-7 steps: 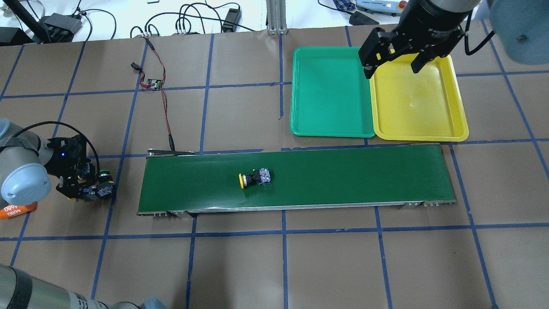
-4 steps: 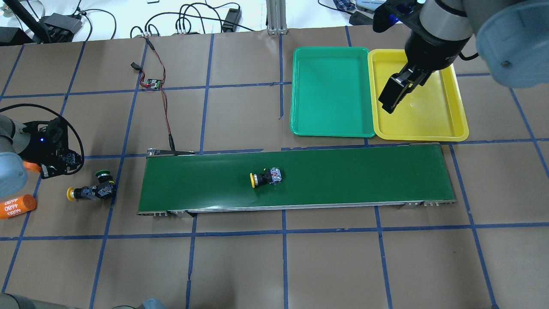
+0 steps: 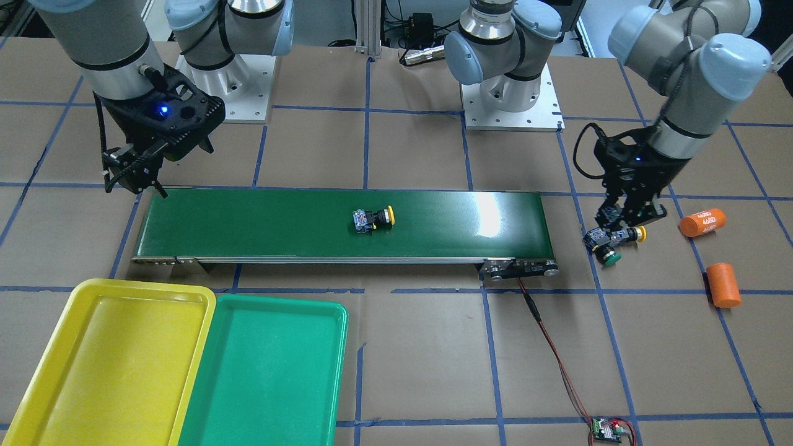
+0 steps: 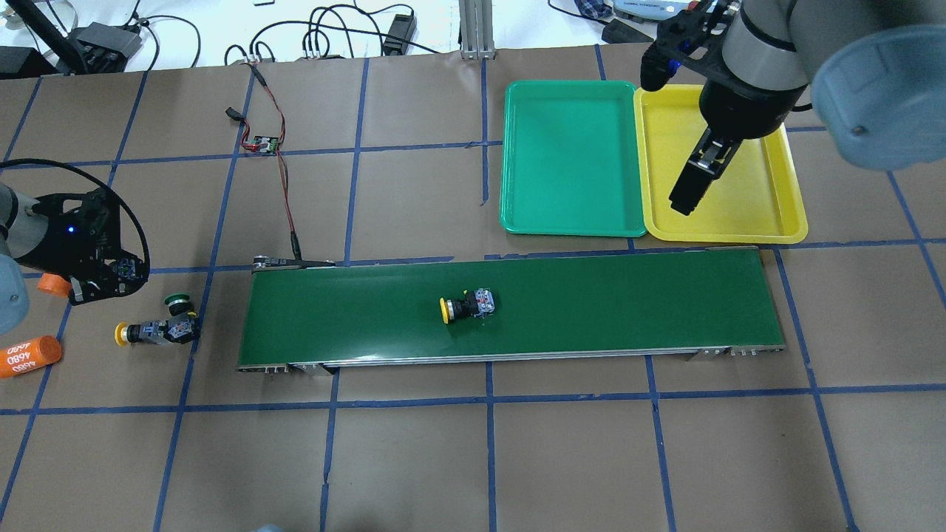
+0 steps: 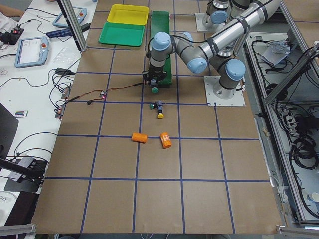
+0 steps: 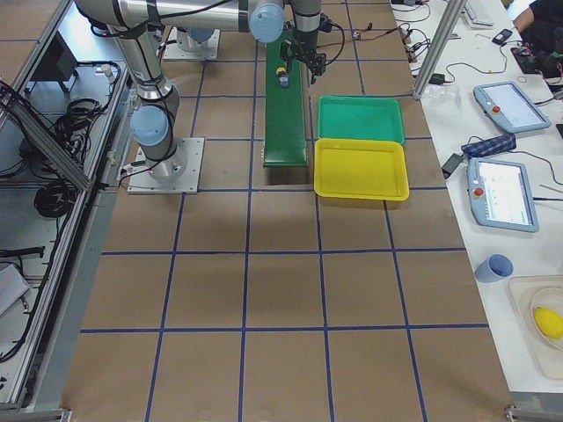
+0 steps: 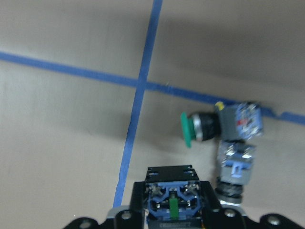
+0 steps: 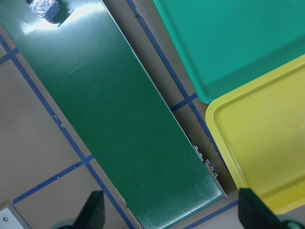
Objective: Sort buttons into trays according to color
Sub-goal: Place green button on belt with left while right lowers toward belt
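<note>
Trays first: green tray (image 4: 569, 159) and yellow tray (image 4: 765, 188) sit side by side beyond the belt (image 4: 628, 303), both empty. Right gripper (image 4: 684, 201) hangs over the yellow tray, fingers spread wide. Yellow button (image 4: 465, 305) lies mid-belt. Left gripper (image 4: 107, 284) pinches a green button (image 7: 174, 206) above the brown paper table (image 4: 414, 458). Just beside it lie a loose green button (image 4: 176, 299), a loose yellow button (image 4: 133, 334) and two orange cylinders (image 4: 29, 356).

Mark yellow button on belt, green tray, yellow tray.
yellow button (image 4: 466, 305), overhead exterior view, black middle section behind the cap.
green tray (image 4: 569, 159), overhead exterior view, bare floor.
yellow tray (image 4: 750, 193), overhead exterior view, bare floor.
</note>
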{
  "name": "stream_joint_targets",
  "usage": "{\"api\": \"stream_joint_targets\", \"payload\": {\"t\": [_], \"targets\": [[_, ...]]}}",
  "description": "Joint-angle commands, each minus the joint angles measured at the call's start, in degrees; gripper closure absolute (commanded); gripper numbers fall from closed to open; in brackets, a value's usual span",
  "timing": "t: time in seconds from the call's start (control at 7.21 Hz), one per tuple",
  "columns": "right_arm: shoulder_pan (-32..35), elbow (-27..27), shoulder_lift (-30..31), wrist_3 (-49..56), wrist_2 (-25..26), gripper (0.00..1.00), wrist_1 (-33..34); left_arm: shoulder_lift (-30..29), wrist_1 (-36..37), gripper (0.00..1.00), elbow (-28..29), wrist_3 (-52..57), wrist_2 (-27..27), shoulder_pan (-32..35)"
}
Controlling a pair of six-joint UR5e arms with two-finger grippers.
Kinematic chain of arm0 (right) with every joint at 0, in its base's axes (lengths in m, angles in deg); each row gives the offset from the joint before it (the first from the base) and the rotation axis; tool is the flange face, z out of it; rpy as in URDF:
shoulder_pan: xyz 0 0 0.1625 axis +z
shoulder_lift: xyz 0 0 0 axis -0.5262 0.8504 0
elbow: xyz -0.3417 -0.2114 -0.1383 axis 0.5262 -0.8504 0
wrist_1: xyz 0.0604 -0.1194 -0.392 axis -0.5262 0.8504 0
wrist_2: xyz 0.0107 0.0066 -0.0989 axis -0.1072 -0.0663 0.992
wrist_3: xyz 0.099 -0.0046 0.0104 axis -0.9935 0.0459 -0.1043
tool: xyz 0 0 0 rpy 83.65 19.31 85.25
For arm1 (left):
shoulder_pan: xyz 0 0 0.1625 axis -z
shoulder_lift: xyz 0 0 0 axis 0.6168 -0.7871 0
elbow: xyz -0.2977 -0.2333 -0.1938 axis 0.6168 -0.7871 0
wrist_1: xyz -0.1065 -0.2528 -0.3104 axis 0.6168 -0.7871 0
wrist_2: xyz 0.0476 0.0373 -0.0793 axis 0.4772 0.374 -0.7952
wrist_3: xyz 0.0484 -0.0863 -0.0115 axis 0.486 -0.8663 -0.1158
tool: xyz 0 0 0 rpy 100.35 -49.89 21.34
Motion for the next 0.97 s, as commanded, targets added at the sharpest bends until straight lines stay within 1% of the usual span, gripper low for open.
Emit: {"api": "stream_joint_targets", "payload": {"t": [0.0, 0.14, 0.28, 0.42, 0.55, 0.69, 0.83], "targets": [[-0.2, 0.1, 0.1, 5.2, 0.4, 0.0, -0.1, 2.8, -0.3, 1.0, -2.7, -15.0, 0.3, 17.4], [-0.4, 0.5, 0.1, 9.4, 0.5, 0.0, 0.0, 1.3, 2.9, 1.0, -4.6, -21.0, 0.4, 21.7], [-0.8, 1.1, 0.1, 10.9, 0.6, 0.0, 0.1, 0.0, 8.1, 1.0, -7.6, -25.5, 0.4, 22.8], [-0.9, 1.2, 0.1, 11.9, 0.6, 0.0, 0.0, -1.9, 13.3, 1.0, -9.2, -24.0, 0.2, 22.8], [-0.9, 1.3, 0.1, 12.0, 0.6, 0.0, -0.2, -3.7, 14.6, 1.0, -9.0, -21.3, 1.0, 22.5], [-0.8, 1.5, 0.1, 12.1, 0.5, 0.0, -0.3, -4.4, 16.0, 1.0, -9.0, -16.8, 1.1, 21.0], [-0.5, 2.0, 0.1, 12.1, 0.5, 0.0, -0.3, -5.0, 16.8, 1.0, -9.3, -15.1, 1.1, 18.1]]}}
